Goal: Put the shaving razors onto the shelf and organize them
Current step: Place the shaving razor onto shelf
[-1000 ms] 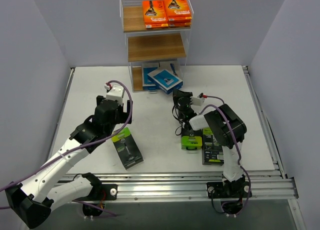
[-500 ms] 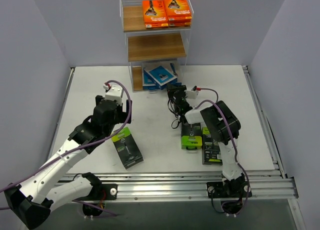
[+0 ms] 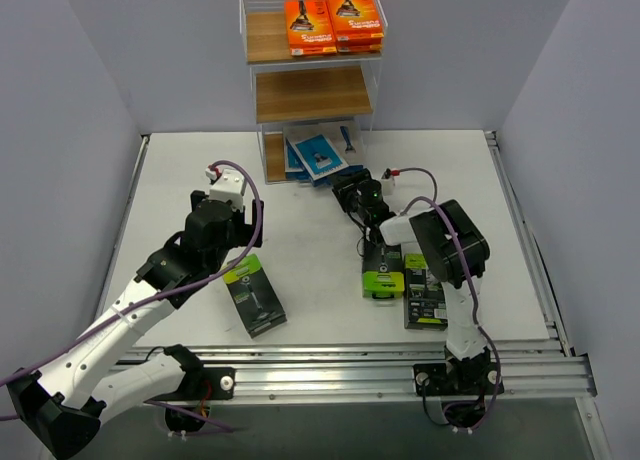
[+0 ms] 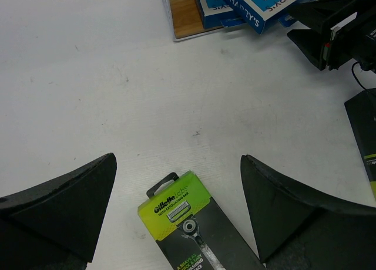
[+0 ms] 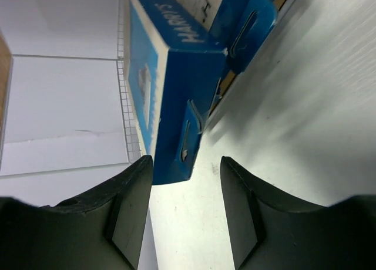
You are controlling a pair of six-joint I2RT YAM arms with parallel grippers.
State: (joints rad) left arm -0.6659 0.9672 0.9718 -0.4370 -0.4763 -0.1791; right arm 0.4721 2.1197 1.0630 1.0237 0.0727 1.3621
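Risk of tilted blue-and-white cardboard razor pack (image 3: pixel 320 158) sliding off white-wire wooden shelf (image 3: pixel 312 95); right gripper (image 5: pixel 184 170) and left gripper (image 4: pixel 177 161) spread.

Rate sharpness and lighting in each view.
Top external: evenly lit and sharp, with no glare on the table. Left wrist: crisp, and the print on the green pack is readable. Right wrist: the blue pack is fairly sharp, but the table beside it is streaked with blur.

The shelf (image 3: pixel 310 95) has 3 matt light-wood boards (frame: white-coated wire); orange razor packs (image 3: pixel 333 25) look glossy; table (image 3: pixel 300 235) matt.
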